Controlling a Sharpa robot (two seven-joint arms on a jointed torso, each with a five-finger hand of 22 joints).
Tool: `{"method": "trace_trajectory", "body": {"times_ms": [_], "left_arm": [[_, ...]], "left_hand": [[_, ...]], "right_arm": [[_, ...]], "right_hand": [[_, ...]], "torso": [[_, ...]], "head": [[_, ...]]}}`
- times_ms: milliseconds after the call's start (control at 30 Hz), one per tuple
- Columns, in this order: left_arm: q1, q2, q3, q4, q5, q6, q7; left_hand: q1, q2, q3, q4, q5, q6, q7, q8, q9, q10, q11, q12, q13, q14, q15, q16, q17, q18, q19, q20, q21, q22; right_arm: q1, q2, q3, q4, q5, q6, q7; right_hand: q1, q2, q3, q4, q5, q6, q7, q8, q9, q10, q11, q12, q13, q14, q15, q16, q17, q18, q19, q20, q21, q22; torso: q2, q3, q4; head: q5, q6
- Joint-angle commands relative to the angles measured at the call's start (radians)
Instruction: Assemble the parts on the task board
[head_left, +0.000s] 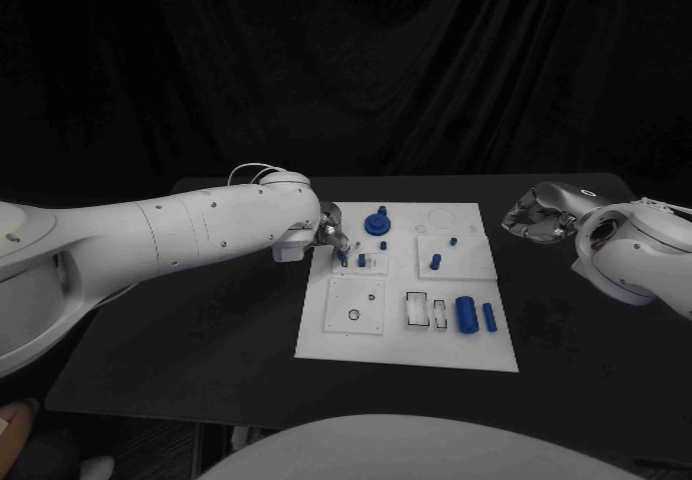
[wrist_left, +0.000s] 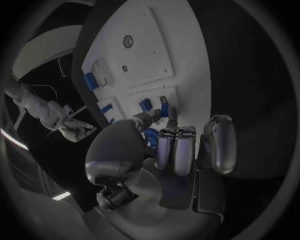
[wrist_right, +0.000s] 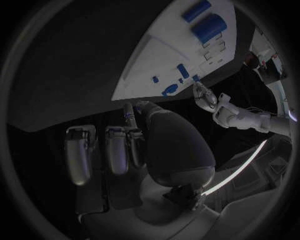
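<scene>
at task board (head_left: 325, 335) left edge, left hand (head_left: 332, 238) fingertips pinched small upright blue peg (head_left: 343, 258); right hand (head_left: 534, 217) curled, holding nothing, well apart.

I'm working in what is looking like a robotics lab or test cell. I'm facing a black counter (head_left: 216, 330) backed by dark curtain hanging all the way across, shutting the station off from the room. Sitting on it is a white task board (head_left: 404, 345) carrying small blue parts (head_left: 466, 313) in cut-out slots, a bench-test fixture, with my white arms reaching in from both sides.
</scene>
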Motion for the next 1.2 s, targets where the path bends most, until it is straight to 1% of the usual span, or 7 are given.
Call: {"method": "trace_trajectory", "body": {"times_ms": [33,267,400,633,767,967,1200], "left_arm": [[-0.009,0.004,0.0,0.005,-0.019,-0.002,0.012],[-0.018,0.004,0.0,0.005,-0.02,0.004,0.009],[-0.02,0.001,0.0,0.006,-0.02,0.009,0.005],[-0.021,-0.002,0.0,0.013,-0.02,0.016,-0.001],[-0.021,-0.001,0.0,0.016,-0.02,0.017,-0.002],[-0.022,-0.002,0.0,0.017,-0.02,0.02,-0.003],[-0.022,-0.005,0.0,0.017,-0.02,0.028,-0.008]], "left_hand": [[-0.001,0.01,0.024,-0.018,0.005,0.015,-0.009,0.004,0.018,0.104,-0.007,0.003,0.261,0.106,-0.009,0.003,0.263,0.01,0.002,-0.008,-0.001,0.19],[-0.002,0.01,0.023,-0.017,0.004,0.016,-0.009,0.004,0.018,0.104,-0.007,0.003,0.261,0.106,-0.009,0.003,0.263,0.01,0.002,-0.008,-0.002,0.19],[-0.002,0.01,0.024,-0.017,0.004,0.016,-0.01,0.004,0.018,0.104,-0.007,0.003,0.261,0.106,-0.01,0.003,0.263,0.01,0.001,-0.008,-0.003,0.189],[-0.002,0.01,0.024,-0.017,0.004,0.016,-0.01,0.004,0.018,0.104,-0.007,0.003,0.261,0.106,-0.01,0.003,0.263,0.01,0.001,-0.008,-0.003,0.189],[-0.004,0.01,0.024,-0.015,0.004,0.016,-0.01,0.004,0.018,0.104,-0.008,0.003,0.261,0.106,-0.01,0.003,0.263,0.011,0.0,-0.008,-0.006,0.189],[-0.004,0.011,0.024,-0.015,0.004,0.016,-0.01,0.004,0.018,0.104,-0.008,0.003,0.261,0.106,-0.01,0.003,0.263,0.011,0.0,-0.008,-0.006,0.188],[-0.005,0.011,0.024,-0.014,0.004,0.016,-0.01,0.004,0.018,0.104,-0.008,0.003,0.261,0.106,-0.01,0.003,0.263,0.011,-0.001,-0.008,-0.008,0.188]], "right_arm": [[-0.002,0.002,0.001,-0.002,-0.003,0.007,-0.017],[-0.003,0.003,0.001,-0.003,-0.003,0.01,-0.018],[-0.003,0.002,0.001,-0.003,-0.003,0.01,-0.02],[-0.003,0.003,0.001,-0.004,-0.003,0.011,-0.021],[-0.003,0.004,0.001,-0.004,-0.003,0.012,-0.022],[-0.003,0.004,0.001,-0.005,-0.003,0.014,-0.023],[-0.003,0.004,0.001,-0.006,-0.003,0.015,-0.025]], "right_hand": [[0.007,0.001,0.006,0.001,0.004,-0.001,0.006,-0.005,-0.001,0.102,0.004,0.006,0.263,0.093,0.001,-0.005,0.225,-0.004,0.097,-0.002,-0.007,0.258],[0.007,0.001,0.006,0.001,0.004,-0.001,0.006,-0.005,-0.001,0.102,0.004,0.006,0.263,0.093,0.001,-0.005,0.225,-0.004,0.097,-0.002,-0.007,0.258],[0.007,0.001,0.006,0.001,0.004,-0.001,0.006,-0.005,-0.001,0.102,0.004,0.006,0.263,0.093,0.001,-0.005,0.225,-0.004,0.097,-0.002,-0.007,0.258],[0.007,0.001,0.006,0.001,0.004,-0.001,0.006,-0.005,-0.001,0.102,0.004,0.006,0.263,0.093,0.001,-0.005,0.225,-0.004,0.097,-0.002,-0.007,0.258],[0.007,0.001,0.006,0.001,0.004,-0.001,0.006,-0.005,-0.001,0.102,0.004,0.006,0.263,0.093,0.001,-0.005,0.225,-0.004,0.097,-0.002,-0.007,0.258],[0.007,0.001,0.007,0.0,0.004,-0.001,0.006,-0.005,-0.001,0.102,0.004,0.006,0.263,0.093,0.002,-0.006,0.224,-0.004,0.097,-0.002,-0.008,0.257],[0.007,0.001,0.007,0.0,0.004,-0.001,0.006,-0.005,-0.001,0.102,0.004,0.006,0.263,0.093,0.002,-0.006,0.224,-0.004,0.097,-0.002,-0.008,0.257]], "torso": [[-0.001,0.0004,0.0004],[0.0,0.0009,-0.0005],[-0.001,0.0015,0.0012],[0.0,0.0,0.0003],[0.0,0.0011,-0.0007],[0.0,0.0003,0.0005],[0.0,0.0006,-0.0003]], "head": [[0.003,0.0],[0.002,0.0],[0.001,0.0],[0.003,0.0],[0.004,0.0],[0.003,0.0],[0.002,0.0]]}}
